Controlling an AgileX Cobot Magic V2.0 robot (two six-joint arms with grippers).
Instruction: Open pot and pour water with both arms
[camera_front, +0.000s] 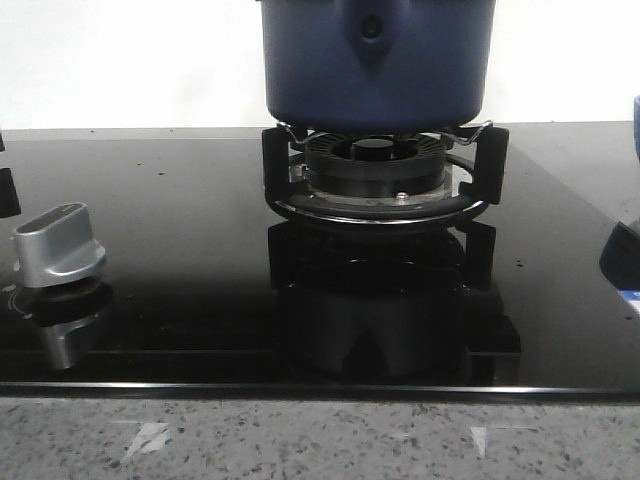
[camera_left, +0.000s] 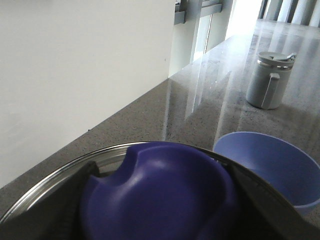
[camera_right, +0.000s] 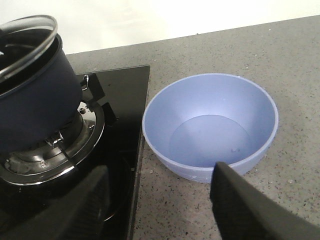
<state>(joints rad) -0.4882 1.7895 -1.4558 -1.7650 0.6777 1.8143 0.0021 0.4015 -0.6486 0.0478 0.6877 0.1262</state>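
The navy pot (camera_front: 378, 62) sits on the burner grate (camera_front: 378, 180). The left gripper (camera_left: 159, 200) clasps its lid knob (camera_left: 160, 192). The right gripper (camera_right: 160, 200) hangs open beside the pot, the light-blue bowl (camera_right: 210, 125) just ahead of its fingers.

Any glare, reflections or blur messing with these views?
Front view: glossy black cooktop mirrors the burner and knob. Left wrist view: the lid knob is soft up close, with window streaks on the counter. Right wrist view: evenly lit, blue bowl sharp.

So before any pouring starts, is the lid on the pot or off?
Off. The right wrist view shows the glass lid lifted and tilted above the pot, and the left pincer straddles its blue knob.
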